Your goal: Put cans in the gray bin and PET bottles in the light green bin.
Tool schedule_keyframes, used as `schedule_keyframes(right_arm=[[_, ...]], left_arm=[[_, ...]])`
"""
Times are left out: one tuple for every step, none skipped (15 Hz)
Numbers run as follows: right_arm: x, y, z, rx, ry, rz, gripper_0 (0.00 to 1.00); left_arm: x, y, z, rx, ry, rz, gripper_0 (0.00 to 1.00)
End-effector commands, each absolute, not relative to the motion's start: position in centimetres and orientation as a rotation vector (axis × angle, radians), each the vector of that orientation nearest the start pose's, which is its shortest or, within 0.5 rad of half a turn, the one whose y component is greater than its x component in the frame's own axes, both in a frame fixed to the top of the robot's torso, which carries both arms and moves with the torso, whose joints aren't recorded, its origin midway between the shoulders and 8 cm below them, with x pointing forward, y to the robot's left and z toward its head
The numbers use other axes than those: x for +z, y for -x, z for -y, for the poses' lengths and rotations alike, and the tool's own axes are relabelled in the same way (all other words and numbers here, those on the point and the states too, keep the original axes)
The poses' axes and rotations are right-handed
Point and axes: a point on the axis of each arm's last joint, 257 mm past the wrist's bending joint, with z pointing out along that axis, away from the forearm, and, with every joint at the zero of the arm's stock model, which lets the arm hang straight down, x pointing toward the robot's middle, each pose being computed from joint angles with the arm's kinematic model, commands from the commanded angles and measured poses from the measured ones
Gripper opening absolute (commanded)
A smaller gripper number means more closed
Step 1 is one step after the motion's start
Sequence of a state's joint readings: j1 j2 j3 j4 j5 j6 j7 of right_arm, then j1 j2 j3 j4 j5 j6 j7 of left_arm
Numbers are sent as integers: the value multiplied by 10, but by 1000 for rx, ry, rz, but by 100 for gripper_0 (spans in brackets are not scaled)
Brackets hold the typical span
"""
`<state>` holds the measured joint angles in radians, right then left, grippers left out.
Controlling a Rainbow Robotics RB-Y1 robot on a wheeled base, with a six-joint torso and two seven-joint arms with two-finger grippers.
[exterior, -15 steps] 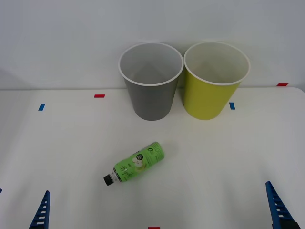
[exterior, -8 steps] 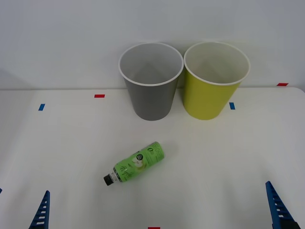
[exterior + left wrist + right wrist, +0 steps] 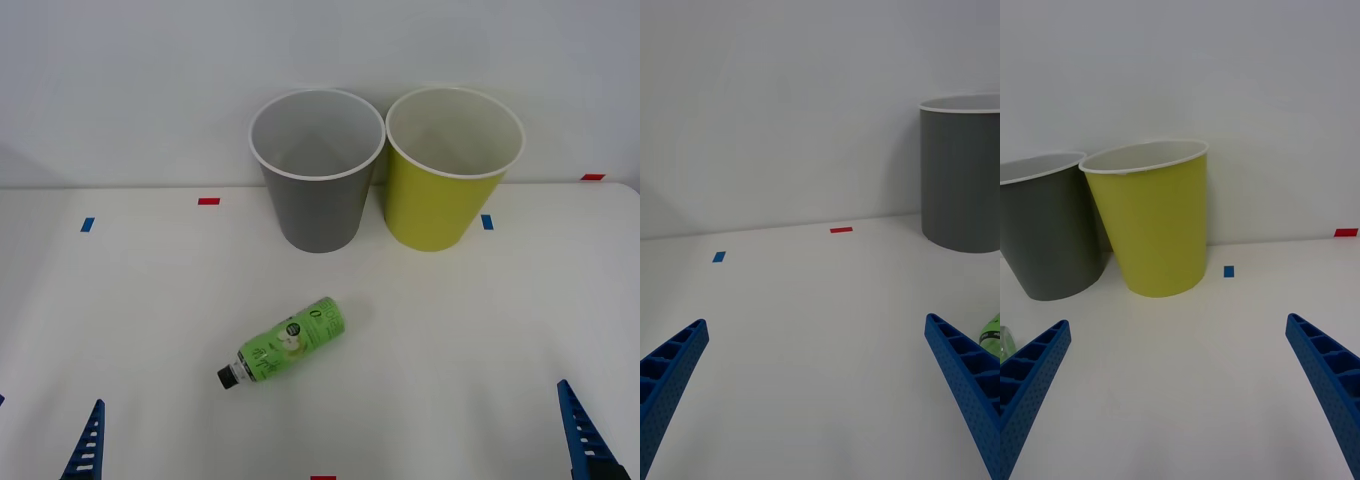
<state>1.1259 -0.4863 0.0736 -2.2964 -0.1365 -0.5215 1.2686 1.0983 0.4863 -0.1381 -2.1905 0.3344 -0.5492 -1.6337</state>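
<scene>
A small PET bottle [image 3: 285, 343] with a green label and black cap lies on its side mid-table, cap toward my left arm. Behind it stand the gray bin [image 3: 320, 212] and, touching its right side, the light green bin [image 3: 435, 208], both upright. My left gripper [image 3: 816, 322] is open at the near left edge, and a sliver of the bottle [image 3: 991, 330] lies beside one finger. At the near right, my right gripper [image 3: 1178, 322] is open, facing the light green bin [image 3: 1157, 225] with the gray bin [image 3: 1049, 232] beside it. Both grippers hold nothing. Cans are out of view.
The white table [image 3: 480, 320] carries small tape marks: red [image 3: 208, 201] and blue [image 3: 87, 224] at the left, blue [image 3: 487, 221] and red [image 3: 592, 177] at the right. A white wall rises right behind the bins.
</scene>
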Motion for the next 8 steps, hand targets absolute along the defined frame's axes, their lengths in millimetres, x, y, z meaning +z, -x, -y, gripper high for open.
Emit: schedule_keyframes(right_arm=[[-159,-241,284,167,24,-1497,100],[-159,-241,284,167,24,-1497,100],[-159,-241,284,167,24,-1497,100],[-159,-241,284,167,24,-1497,100],[-159,-241,284,167,24,-1497,100],[-159,-241,284,167,24,-1497,100],[-159,-241,284,167,24,-1497,100],[-159,-241,284,167,24,-1497,100]], left_arm=[[-198,-234,-303,29,-59,-1545,100],[-198,-234,-303,29,-59,-1545,100],[-198,-234,-303,29,-59,-1545,100],[-198,-234,-303,29,-59,-1545,100],[-198,-234,-303,29,-59,-1545,100],[-198,-234,-303,29,-59,-1545,100],[-198,-234,-303,29,-59,-1545,100],[-198,-234,-303,29,-59,-1545,100]])
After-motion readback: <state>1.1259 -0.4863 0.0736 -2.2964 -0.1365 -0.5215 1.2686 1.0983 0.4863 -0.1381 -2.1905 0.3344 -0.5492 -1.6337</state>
